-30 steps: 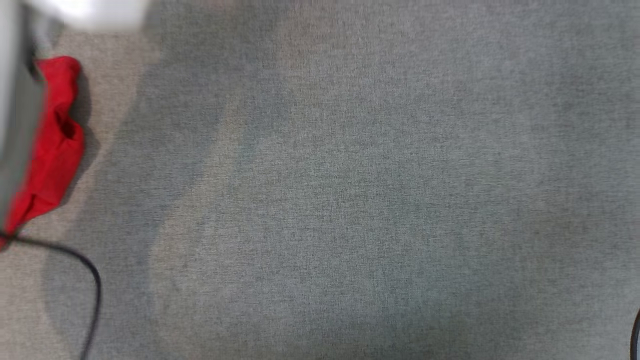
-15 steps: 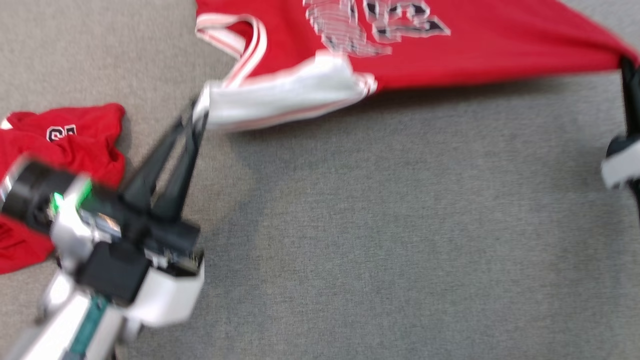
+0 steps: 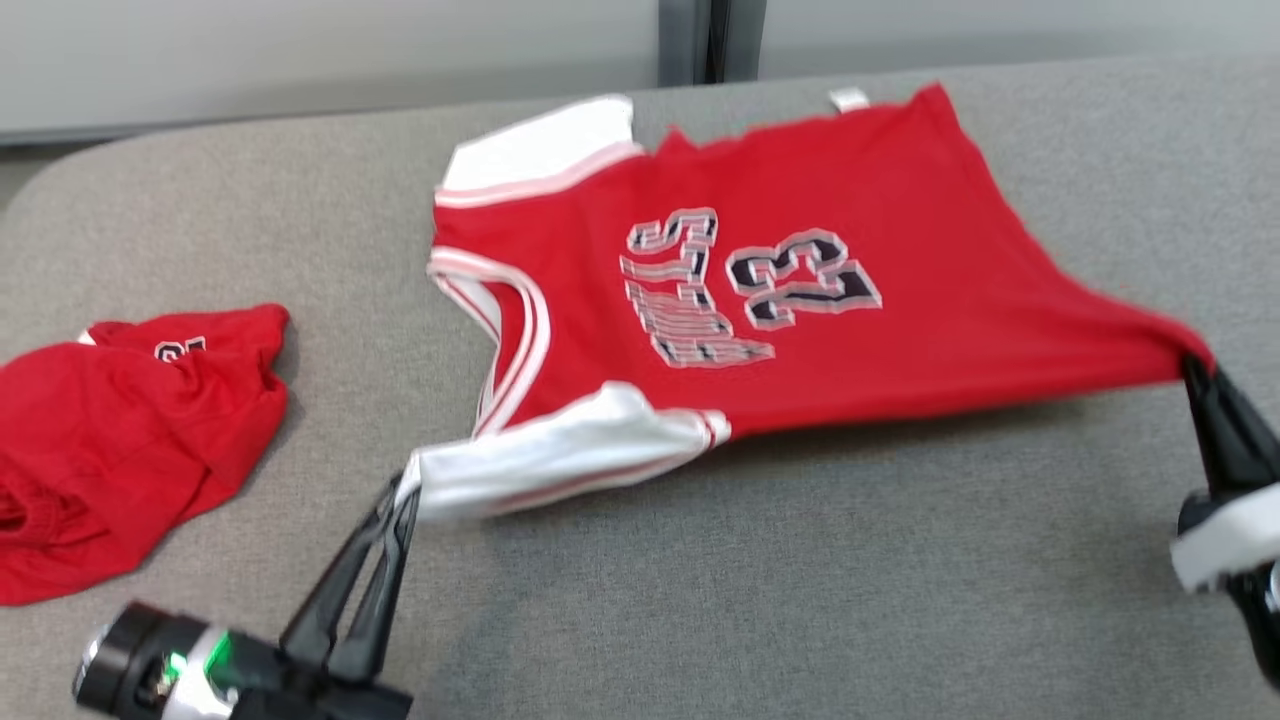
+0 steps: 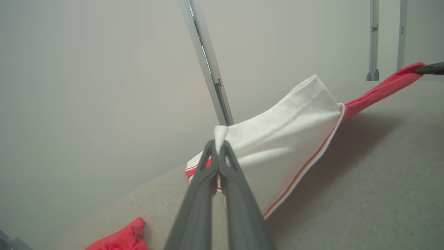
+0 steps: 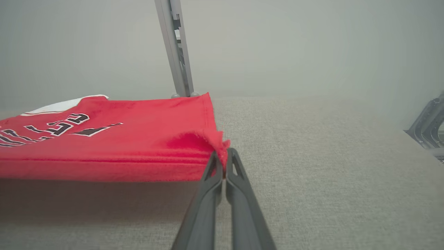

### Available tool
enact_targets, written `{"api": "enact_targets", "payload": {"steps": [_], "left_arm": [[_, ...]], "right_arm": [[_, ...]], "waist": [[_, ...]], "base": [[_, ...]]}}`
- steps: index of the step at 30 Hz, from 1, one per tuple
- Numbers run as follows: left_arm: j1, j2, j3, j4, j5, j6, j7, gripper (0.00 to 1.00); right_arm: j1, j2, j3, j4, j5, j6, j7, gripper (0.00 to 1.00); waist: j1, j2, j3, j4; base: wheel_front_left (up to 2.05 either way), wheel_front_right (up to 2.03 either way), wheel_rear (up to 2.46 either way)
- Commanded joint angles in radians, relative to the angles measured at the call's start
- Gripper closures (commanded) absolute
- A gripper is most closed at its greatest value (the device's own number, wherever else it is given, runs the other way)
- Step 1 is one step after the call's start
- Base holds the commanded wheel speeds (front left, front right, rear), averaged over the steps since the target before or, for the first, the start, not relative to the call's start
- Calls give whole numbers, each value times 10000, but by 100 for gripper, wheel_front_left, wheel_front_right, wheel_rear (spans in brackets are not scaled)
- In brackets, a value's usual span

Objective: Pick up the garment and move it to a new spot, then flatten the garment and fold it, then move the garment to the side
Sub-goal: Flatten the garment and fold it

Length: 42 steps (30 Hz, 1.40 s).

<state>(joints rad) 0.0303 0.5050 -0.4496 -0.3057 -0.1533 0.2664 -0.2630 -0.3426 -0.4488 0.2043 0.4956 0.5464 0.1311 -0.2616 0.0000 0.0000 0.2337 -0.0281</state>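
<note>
Camera tilted up; jersey [image 3: 800, 300] stays stretched between both clamped jaws.

The right tool [image 5: 223, 157] rises from the bottom edge, its two dark fingers pressed together on a bunched corner of the red garment [image 5: 121, 142]. The cloth stretches away to the left, its near edge raised over a shadow on the grey counter [image 5: 312, 156]. Dark, white-edged lettering shows at far left. A metal post [image 5: 175, 52] stands behind against a pale wall [image 5: 312, 41].
</note>
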Motion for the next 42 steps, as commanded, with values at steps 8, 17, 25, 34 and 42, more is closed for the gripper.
{"api": "enact_targets", "payload": {"steps": [8,17,25,34,42], "left_arm": [[1531,14,-102,-40,-344,187,-11,100],[2161,191,-118,-474,-450,292,96,100],[1016,1,-406,30,-547,-269,554,100],[-792,-453,-351,1523,-748,-733,552,100],[-2235,-829,-779,3109,-651,-1492,367,100]], "right_arm": [[2045,-133,-502,-650,48,-6,-60,100],[3272,-321,-836,-1542,142,-6,-60,100],[2356,-38,-412,-1123,392,-6,381,100],[461,330,86,395,28,-6,675,100],[-1293,601,645,2100,-605,-6,459,100]], "waist": [[0,0,-611,-37],[0,0,-551,-297],[0,0,-459,-368],[0,0,-176,-176],[0,0,328,-107]], "base": [[0,0,0],[0,0,0],[0,0,0],[0,0,0],[0,0,0]]}}
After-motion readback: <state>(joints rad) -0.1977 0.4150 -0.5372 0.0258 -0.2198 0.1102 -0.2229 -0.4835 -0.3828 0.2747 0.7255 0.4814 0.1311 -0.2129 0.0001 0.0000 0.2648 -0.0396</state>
